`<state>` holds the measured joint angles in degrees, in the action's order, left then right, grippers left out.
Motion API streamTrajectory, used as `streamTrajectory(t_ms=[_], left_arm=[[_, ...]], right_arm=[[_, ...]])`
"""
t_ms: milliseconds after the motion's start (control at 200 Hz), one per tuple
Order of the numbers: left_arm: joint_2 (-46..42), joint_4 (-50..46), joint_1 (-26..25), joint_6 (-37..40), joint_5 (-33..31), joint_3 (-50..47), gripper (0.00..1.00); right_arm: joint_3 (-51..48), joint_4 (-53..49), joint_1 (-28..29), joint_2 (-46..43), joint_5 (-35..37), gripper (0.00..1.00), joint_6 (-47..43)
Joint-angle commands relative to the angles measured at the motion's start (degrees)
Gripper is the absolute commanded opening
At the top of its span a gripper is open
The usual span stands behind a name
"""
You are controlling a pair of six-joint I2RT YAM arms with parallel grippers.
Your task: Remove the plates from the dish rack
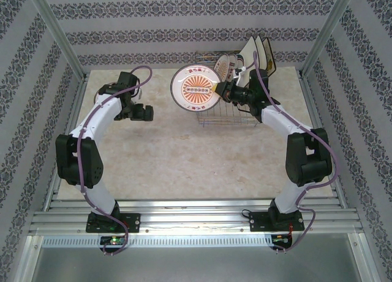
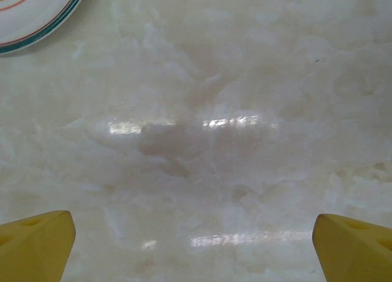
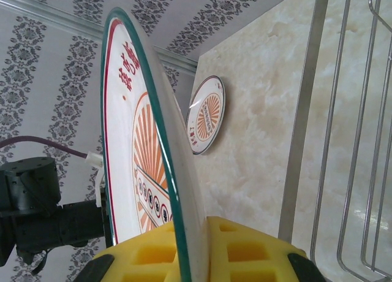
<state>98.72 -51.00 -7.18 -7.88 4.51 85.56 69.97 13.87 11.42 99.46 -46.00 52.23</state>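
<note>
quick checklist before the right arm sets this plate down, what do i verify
1. Right hand grip on the held plate: ok, clamped on its edge.
2. Held plate out of the dish rack: ok, lifted left of the wires.
3. Left hand open and empty: ok.
4. Bare table beside the plate lying flat: ok.
5. Rack emptied: not ok, upright plates stand in it.
6. Gap between held plate and left arm: ok.

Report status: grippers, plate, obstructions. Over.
Right gripper shut on patterned round plate, held on edge left of dish rack. Left gripper open over table. Second plate lies flat on table; more plates stand in rack. Path looks clear.
</note>
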Motion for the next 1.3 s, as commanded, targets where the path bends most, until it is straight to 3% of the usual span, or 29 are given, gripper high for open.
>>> streamTrajectory(t_ms=[0, 270, 465, 645, 1059, 1294], left_arm=[[-4.7, 6.0, -0.7, 1.2, 5.7, -2.2, 1.00], [-9.4, 16.2, 1.6, -3.1, 24.1, -7.0, 1.00], [-12.6, 30.1, 5.4, -12.2, 39.0, -13.9, 1.00], [-12.4, 39.9, 6.5, -19.6, 47.0, -17.4, 1.00], [-10.1, 59.4, 7.8, -33.7, 54.1, -22.2, 1.00], [-8.6, 61.1, 7.8, -35.2, 54.0, -22.9, 1.00]], right_arm=[[-0.7, 3.5, 0.7, -1.4, -1.9, 0.00, -0.3], [0.1, 3.0, 0.7, -0.7, -2.6, 0.00, -1.0], [-0.7, 3.4, 0.8, -0.5, -2.4, 0.00, -1.2], [-0.6, 3.2, 0.8, -0.3, -2.3, 0.00, -1.5], [3.6, 2.8, 2.4, 3.5, -1.8, 0.00, -0.8], [7.5, 2.6, 5.0, 5.9, -1.6, 0.00, -0.3]])
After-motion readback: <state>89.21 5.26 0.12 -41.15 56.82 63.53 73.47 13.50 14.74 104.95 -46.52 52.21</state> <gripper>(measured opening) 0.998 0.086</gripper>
